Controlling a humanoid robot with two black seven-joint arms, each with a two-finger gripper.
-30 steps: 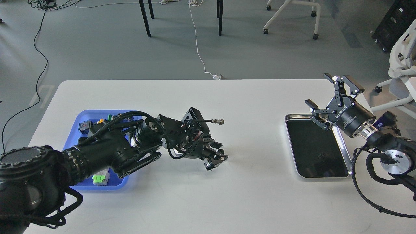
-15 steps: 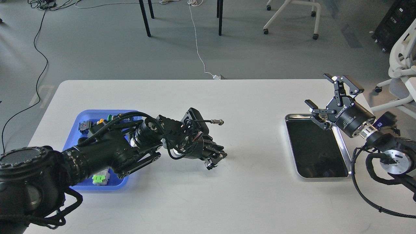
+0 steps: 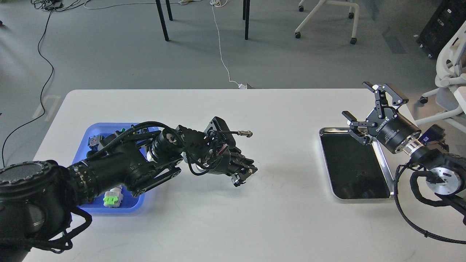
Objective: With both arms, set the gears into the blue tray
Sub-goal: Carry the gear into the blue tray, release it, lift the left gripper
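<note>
The blue tray (image 3: 81,148) lies at the table's left, largely covered by my left arm. My left gripper (image 3: 244,174) reaches past the tray's right side and hangs just above the white tabletop near the middle, tips pointing down and to the right. Its fingers are pressed together, and whether anything is pinched between them is hidden. No gears show anywhere in the head view. My right gripper (image 3: 369,109) hovers over the far right corner of the shiny metal tray (image 3: 386,196), wide open and empty.
Colourful push-button switches lie in the blue tray, among them a green and white one (image 3: 112,199) near its front rim. The metal tray's dark floor looks bare. A cable with a metal plug (image 3: 246,134) sticks out above my left wrist.
The left gripper's fingers have closed from slightly apart to together. The gripper has barely moved. The right arm has not moved.
</note>
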